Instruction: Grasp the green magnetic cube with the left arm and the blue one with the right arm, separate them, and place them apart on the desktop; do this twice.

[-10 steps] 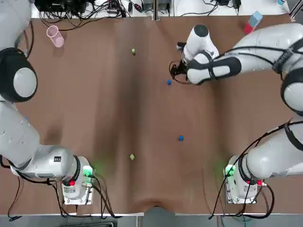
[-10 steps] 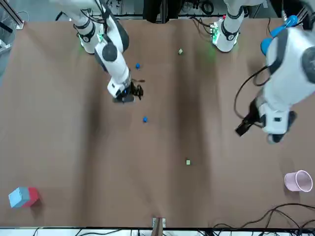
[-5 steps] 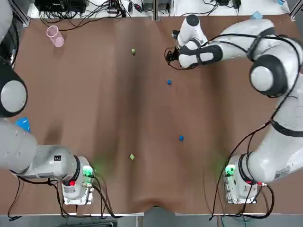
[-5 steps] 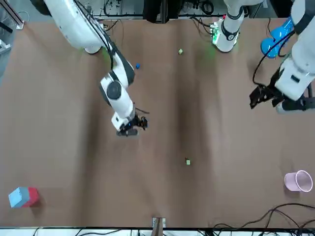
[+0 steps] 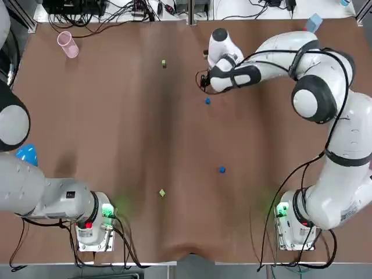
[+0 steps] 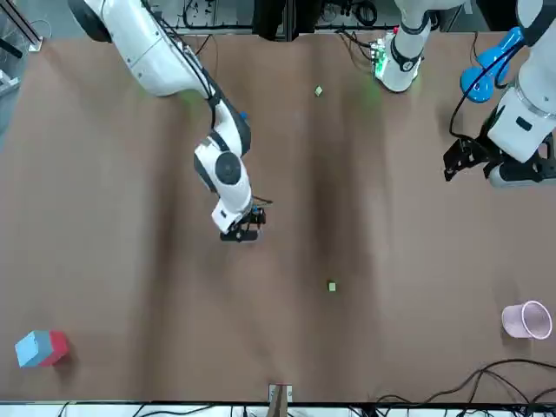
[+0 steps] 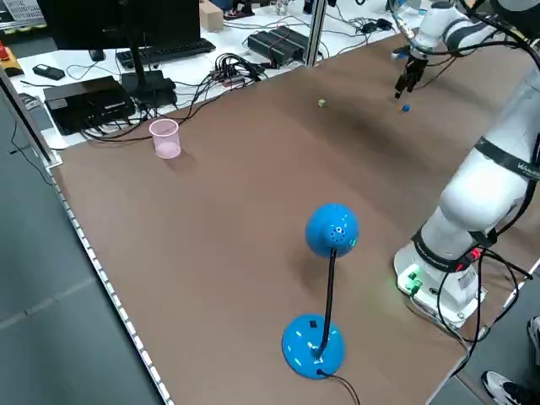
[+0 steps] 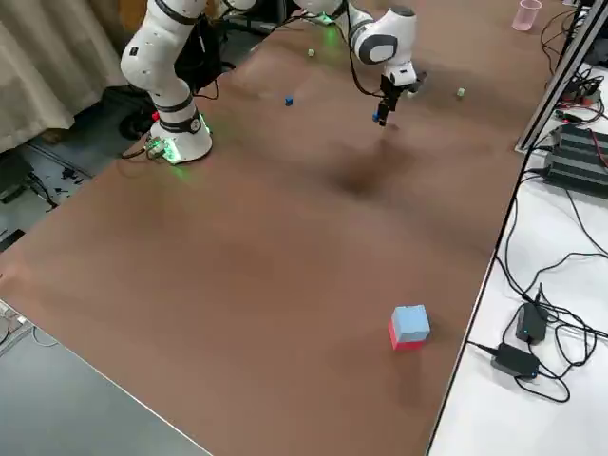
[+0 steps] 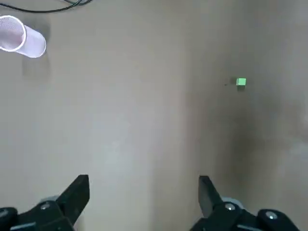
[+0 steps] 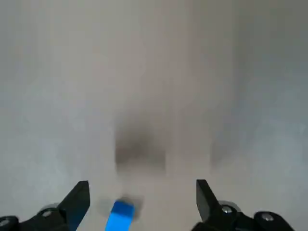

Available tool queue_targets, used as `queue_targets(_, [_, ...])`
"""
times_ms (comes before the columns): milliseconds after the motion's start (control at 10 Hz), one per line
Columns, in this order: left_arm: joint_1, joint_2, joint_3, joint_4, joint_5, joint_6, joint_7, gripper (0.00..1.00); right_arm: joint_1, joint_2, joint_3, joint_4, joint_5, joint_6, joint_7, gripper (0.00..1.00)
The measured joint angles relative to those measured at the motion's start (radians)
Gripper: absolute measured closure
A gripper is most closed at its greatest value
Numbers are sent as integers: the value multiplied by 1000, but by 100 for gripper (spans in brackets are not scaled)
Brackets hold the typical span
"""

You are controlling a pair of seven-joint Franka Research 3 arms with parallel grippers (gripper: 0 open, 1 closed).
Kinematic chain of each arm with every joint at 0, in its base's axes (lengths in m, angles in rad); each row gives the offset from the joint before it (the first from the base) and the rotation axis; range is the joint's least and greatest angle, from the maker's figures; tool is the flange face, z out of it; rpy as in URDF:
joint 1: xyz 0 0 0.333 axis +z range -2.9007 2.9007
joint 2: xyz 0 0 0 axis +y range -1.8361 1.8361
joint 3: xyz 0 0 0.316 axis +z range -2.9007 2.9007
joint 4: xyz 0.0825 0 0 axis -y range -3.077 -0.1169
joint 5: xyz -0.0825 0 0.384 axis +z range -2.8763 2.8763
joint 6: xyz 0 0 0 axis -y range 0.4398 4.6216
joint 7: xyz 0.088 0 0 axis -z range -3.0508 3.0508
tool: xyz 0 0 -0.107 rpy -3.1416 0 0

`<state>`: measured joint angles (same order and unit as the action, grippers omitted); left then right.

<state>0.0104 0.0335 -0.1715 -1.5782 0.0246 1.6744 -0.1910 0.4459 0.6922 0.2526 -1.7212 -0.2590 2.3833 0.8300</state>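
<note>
Right, pink cup [image 5: 67,44] in the far corner on the left arm's side is my reference. Going from the cup along the far edge of the bench [image 5: 116,128] toward the middle, first comes the far green cube [image 5: 164,63], alone on the surface. Past it the same way, and a bit closer to the bases, is the far blue cube [image 5: 207,101], also flat on the bench and well apart from the green one. The right end effector [image 10: 142,185] hovers over that blue cube, pointing down. Its fingers [image 10: 79,195] are spread wide and clamped on nothing. In the wrist view the cube sits low between them, nearer one finger and touching neither. The second pair lies much farther from the cup, toward the bases: the near green cube [image 5: 162,192] and the near blue cube [image 5: 222,170], separated, each resting on the bench. The left end effector [image 9: 143,180] hangs above the bench on the cup's side, nearer the bases than the cup. Its fingers are apart and empty, and its camera takes in both the cup and the far green cube. A red-and-blue block [image 5: 311,24] sits in the far corner opposite the cup.
</note>
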Motion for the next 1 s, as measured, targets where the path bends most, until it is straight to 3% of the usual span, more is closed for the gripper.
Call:
queue_targets(300, [6, 17, 8, -7, 0, -1, 18, 0, 47, 0, -2, -29, 0, 0, 126, 8])
queue_targets(500, [20, 22, 10, -7, 0, -1, 21, 0, 41, -1, -13, -29, 4, 14, 147, 18])
queue_targets(800, [12, 23, 2, -5, -2, 0, 21, 0, 23, -1, -18, -29, 27, 63, 160, 70])
queue_targets(1000, [15, 27, 3, 2, -2, 0, 25, 0, 23, -1, -17, -29, 27, 66, 160, 98])
